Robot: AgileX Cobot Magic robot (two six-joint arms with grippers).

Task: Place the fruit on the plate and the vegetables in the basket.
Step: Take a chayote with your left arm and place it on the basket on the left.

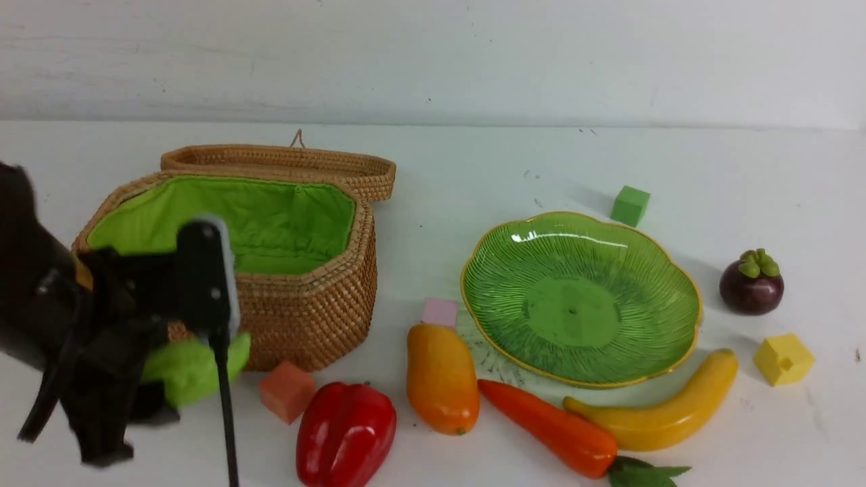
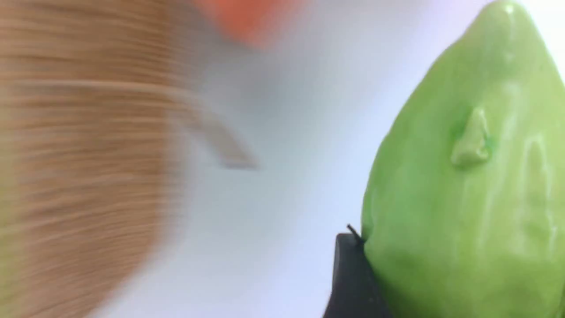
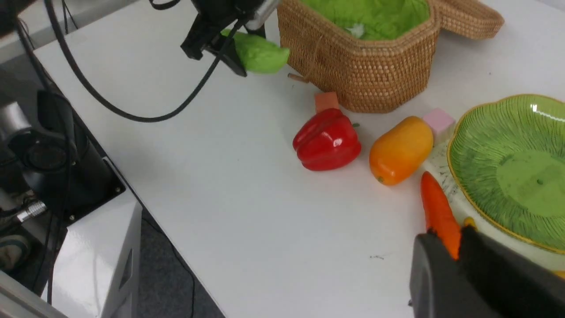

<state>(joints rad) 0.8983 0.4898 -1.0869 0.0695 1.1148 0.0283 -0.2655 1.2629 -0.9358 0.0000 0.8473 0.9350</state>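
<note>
My left gripper (image 1: 177,376) is shut on the light green gourd (image 1: 211,362), held well above the table against the front left wall of the open wicker basket (image 1: 304,318). In the left wrist view the gourd (image 2: 463,198) fills the right of the frame beside one dark finger (image 2: 353,274). The red pepper (image 1: 345,433), mango (image 1: 441,375), carrot (image 1: 548,426) and banana (image 1: 663,406) lie along the front. The mangosteen (image 1: 751,284) sits right of the green plate (image 1: 582,297), which holds nothing. My right gripper (image 3: 457,240) hovers shut above the carrot (image 3: 437,207), holding nothing.
Foam cubes are scattered about: orange-red (image 1: 287,391) by the basket, pink (image 1: 440,312) behind the mango, green (image 1: 630,205) behind the plate, yellow (image 1: 783,359) at the right. The basket lid (image 1: 284,162) lies open behind it. The table's left edge (image 3: 88,132) drops to the robot base.
</note>
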